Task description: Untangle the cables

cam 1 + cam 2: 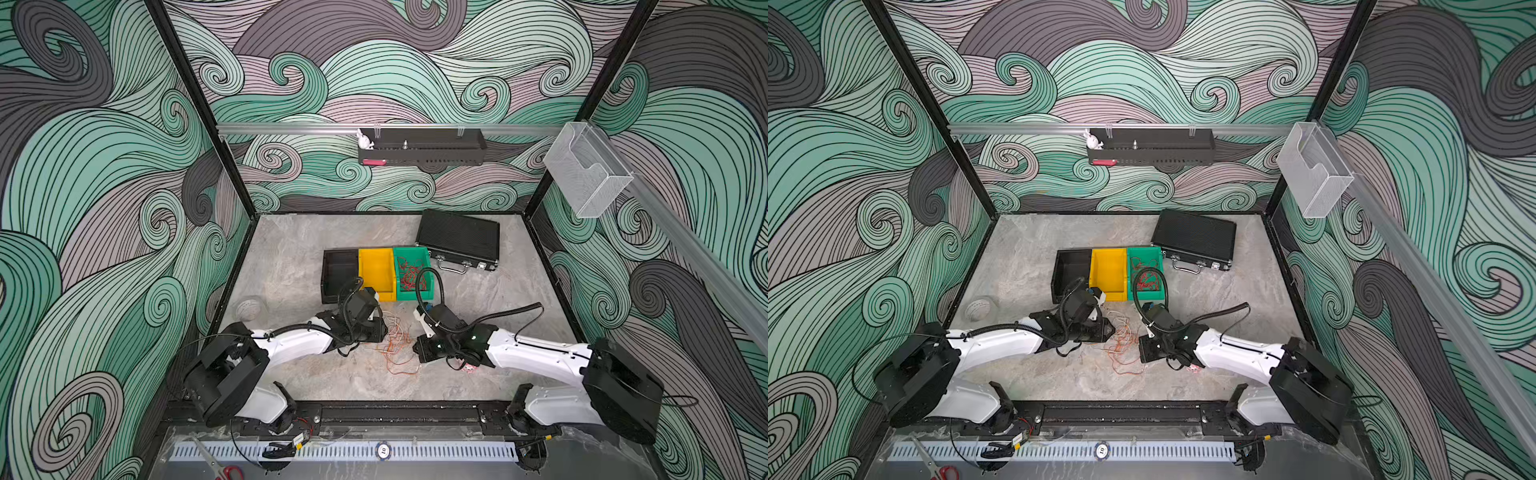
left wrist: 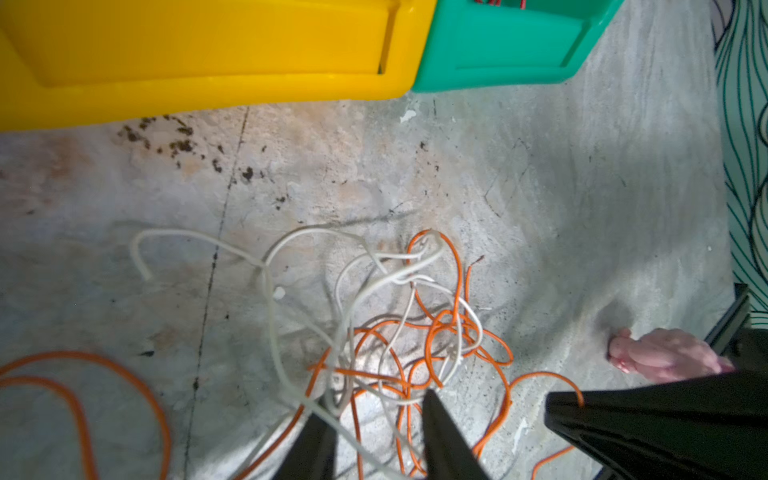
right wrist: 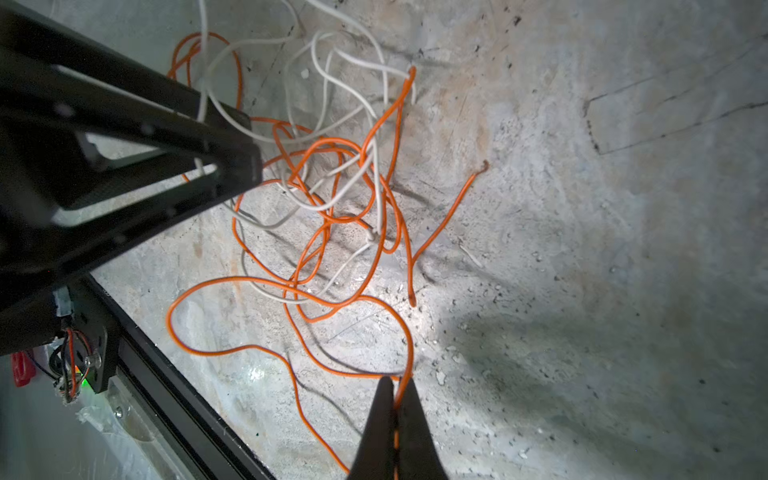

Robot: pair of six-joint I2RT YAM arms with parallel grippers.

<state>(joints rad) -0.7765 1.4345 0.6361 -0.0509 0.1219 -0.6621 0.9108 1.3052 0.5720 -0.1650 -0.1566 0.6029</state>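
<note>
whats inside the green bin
A loose tangle of thin red cables lies in the green bin. The right arm's black hose arcs over its near side, so whatever lies beneath that stretch is hidden.

My head's two eyes sit high above my shoulders, looking steeply down from the near edge at the whole table (image 1: 291,257), nearly alike. My wrist cameras hover close above it, facing each other across the cables (image 2: 440,328), the patch all four views share.
</note>
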